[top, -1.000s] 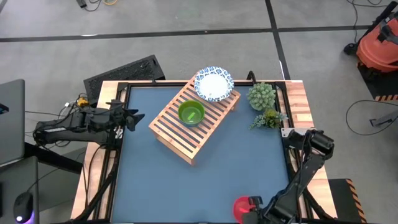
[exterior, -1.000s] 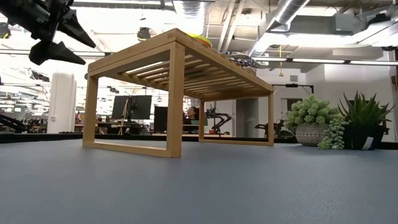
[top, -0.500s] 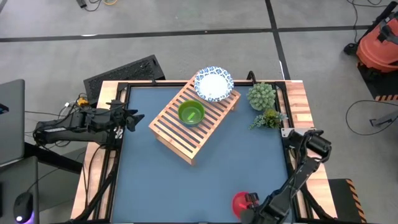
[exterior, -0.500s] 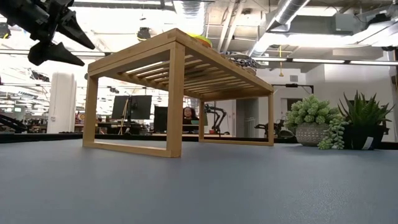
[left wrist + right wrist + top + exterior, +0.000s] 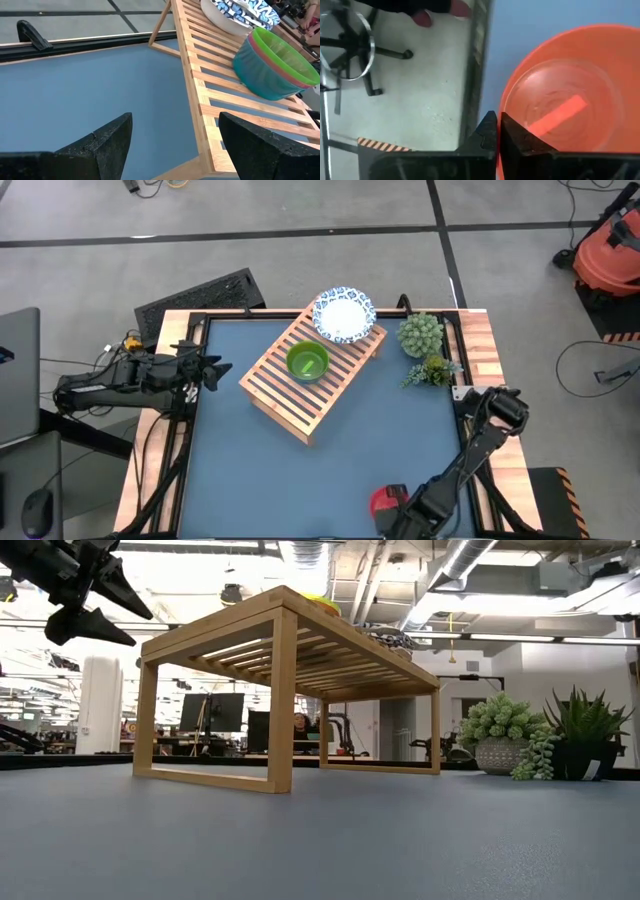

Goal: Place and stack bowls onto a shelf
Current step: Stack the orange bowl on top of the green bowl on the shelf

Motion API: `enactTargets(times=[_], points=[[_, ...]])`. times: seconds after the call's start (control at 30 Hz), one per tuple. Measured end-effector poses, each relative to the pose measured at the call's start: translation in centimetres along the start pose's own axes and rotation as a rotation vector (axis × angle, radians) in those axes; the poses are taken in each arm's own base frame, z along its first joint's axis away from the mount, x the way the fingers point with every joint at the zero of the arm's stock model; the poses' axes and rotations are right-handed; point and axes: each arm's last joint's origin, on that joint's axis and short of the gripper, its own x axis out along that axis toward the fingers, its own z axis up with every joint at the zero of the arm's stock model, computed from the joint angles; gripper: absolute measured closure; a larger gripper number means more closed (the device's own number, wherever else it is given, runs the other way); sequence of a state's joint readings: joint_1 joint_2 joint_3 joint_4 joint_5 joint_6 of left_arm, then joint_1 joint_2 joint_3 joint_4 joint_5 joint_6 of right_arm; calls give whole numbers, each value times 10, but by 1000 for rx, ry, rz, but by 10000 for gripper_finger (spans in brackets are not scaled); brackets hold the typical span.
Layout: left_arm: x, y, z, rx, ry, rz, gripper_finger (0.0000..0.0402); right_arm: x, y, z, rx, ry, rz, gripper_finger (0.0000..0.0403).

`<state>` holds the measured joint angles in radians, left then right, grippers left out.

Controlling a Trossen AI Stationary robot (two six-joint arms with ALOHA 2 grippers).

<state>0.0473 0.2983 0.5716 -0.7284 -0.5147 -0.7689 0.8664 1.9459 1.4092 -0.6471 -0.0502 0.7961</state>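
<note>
The light-wood slatted shelf (image 5: 315, 375) stands slantwise at mid-table. On its far end sits a white bowl with a blue rim (image 5: 344, 317). Beside that bowl stands a stack of bowls, green (image 5: 280, 50) on top over pink and teal. My left gripper (image 5: 215, 370) hovers open at the table's left edge, level with the shelf top (image 5: 100, 600), nothing between its fingers (image 5: 175, 145). A red bowl (image 5: 381, 500) rests on the table at the near edge, right of centre. My right gripper (image 5: 498, 131) is shut on it. My right gripper pinches the red bowl's rim (image 5: 504, 111) on the side toward the table's near edge. One finger (image 5: 515, 136) is over the bowl's inside and one (image 5: 486, 131) outside. The fingers come from above, pointing down. The bowl still rests on the table.
Two potted plants (image 5: 420, 335) (image 5: 432, 370) stand at the far right by the table's wooden border. The black table frame (image 5: 479, 55) runs close beside the red bowl. Blue tabletop lies between shelf and near edge (image 5: 300, 480).
My right arm has shifted a little toward the table's left over the red bowl, and its gripper has shut on the rim. The left arm, shelf and other bowls have kept still.
</note>
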Motion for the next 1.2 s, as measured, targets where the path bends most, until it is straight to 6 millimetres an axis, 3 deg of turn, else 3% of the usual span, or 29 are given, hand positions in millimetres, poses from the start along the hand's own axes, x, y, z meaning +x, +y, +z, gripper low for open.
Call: enactTargets(times=[0.23,0.57,0.73,0.93,1.03,1.2], points=[[0,0,0,-23,-2,1,120,-48,-14,32,-119,-37,-27,381],[0,0,0,-45,-6,4,120,-178,-62,75,-273,-394,-292,381],[0,1,1,-50,-28,25,120,-230,-104,97,-323,-555,-487,381],[0,1,1,-58,-30,27,120,-261,-163,122,-370,-602,-619,381],[0,1,1,-58,-30,27,120,-262,-189,138,-362,-634,-665,381],[0,1,1,-58,-30,29,120,-259,-217,152,-361,-656,-657,381]])
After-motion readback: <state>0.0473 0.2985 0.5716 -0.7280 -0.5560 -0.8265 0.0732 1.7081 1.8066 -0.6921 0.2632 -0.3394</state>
